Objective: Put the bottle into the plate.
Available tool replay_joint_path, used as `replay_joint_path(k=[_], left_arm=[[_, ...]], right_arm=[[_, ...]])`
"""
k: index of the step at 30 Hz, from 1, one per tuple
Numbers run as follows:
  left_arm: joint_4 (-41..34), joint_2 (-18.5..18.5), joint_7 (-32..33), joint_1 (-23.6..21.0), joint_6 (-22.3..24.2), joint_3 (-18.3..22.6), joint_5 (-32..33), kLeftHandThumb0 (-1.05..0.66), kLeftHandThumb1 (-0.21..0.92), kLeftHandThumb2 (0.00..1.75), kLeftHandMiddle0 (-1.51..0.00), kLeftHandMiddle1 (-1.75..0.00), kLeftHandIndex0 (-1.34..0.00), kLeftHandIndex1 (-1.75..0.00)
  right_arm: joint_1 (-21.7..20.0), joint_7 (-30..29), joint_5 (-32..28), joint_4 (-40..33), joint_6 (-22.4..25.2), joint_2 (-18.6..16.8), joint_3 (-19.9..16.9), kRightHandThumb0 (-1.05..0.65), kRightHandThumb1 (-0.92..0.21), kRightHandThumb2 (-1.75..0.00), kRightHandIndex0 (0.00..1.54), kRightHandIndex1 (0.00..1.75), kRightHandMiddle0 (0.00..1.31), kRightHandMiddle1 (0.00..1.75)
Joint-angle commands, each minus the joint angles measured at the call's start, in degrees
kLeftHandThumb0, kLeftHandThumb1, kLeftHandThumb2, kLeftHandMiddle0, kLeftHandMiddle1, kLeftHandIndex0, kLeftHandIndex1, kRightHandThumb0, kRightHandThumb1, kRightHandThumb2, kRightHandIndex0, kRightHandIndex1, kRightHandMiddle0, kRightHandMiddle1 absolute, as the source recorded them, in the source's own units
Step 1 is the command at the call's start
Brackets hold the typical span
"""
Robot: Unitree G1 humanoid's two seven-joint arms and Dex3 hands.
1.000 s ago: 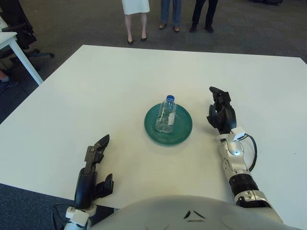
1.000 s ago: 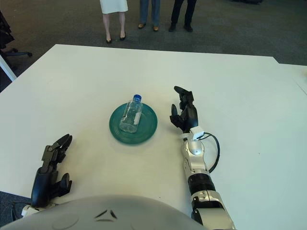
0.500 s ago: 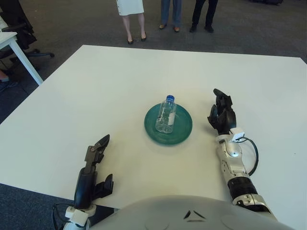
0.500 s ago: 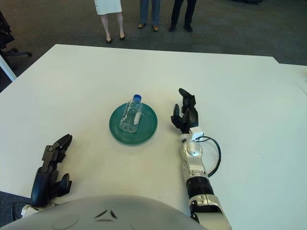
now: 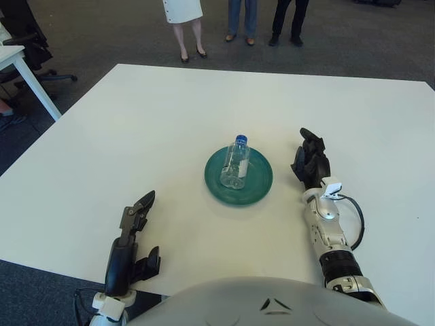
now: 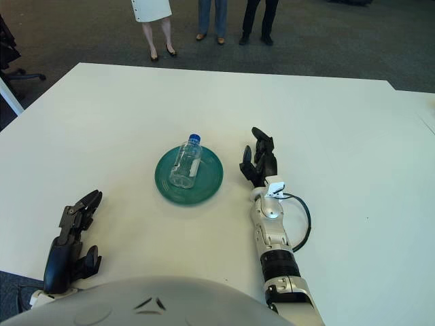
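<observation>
White table (image 5: 136,122), grey carpet (image 5: 102,34) beyond

Right hand (image 5: 310,161) reaches forward, fingers (image 5: 305,135) loosely spread (holding nothing); left hand (image 5: 138,212) low, fingers relaxed.

White table (image 5: 136,122), green plate (image 5: 261,182) lying directly on it near the middle, just left of the right hand's fingers (image 5: 307,153), well to the right of the left hand's fingers (image 5: 139,207)
</observation>
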State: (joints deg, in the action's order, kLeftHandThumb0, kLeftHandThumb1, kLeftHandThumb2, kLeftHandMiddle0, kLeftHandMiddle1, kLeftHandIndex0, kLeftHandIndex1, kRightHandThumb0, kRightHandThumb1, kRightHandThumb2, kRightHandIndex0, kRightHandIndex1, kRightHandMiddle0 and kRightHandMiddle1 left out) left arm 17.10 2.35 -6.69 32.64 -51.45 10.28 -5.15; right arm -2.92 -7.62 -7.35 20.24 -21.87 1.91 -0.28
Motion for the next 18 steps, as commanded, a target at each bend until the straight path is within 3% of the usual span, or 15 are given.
replay_joint_path(k=[1, 10, 18], left_arm=[[7.29, -0.44, 1.67, -39.45, 28.76, -2.80, 1.66, -0.78, 0.92, 0.76, -0.34, 0.00, 0.00, -0.74], [8.60, 0.01, 1.48, -41.40, 34.56, -2.51, 2.05, -0.75, 0.92, 0.80, -0.33, 0.00, 0.00, -0.73], [11.11, 0.06, 1.91, -43.33, 37.04, -2.21, 1.85, -0.73, 0.92, 0.82, -0.33, 0.00, 0.00, -0.72]], right_arm=[[-1.50, -4.15, 0.04, -2.52, 11.91, -2.39, -1.91, -0.68, -0.92, -0.75, 0.30, 0.00, 0.00, 0.61], [-2.74, -5.50, 1.04, -0.99, 13.00, -2.61, -1.82, -0.68, -0.92, -0.76, 0.29, 0.00, 0.00, 0.60], [-2.85, -6.20, 1.48, -0.95, 14.02, -2.60, -1.45, -0.69, -0.92, -0.76, 0.31, 0.01, 0.00, 0.60]])
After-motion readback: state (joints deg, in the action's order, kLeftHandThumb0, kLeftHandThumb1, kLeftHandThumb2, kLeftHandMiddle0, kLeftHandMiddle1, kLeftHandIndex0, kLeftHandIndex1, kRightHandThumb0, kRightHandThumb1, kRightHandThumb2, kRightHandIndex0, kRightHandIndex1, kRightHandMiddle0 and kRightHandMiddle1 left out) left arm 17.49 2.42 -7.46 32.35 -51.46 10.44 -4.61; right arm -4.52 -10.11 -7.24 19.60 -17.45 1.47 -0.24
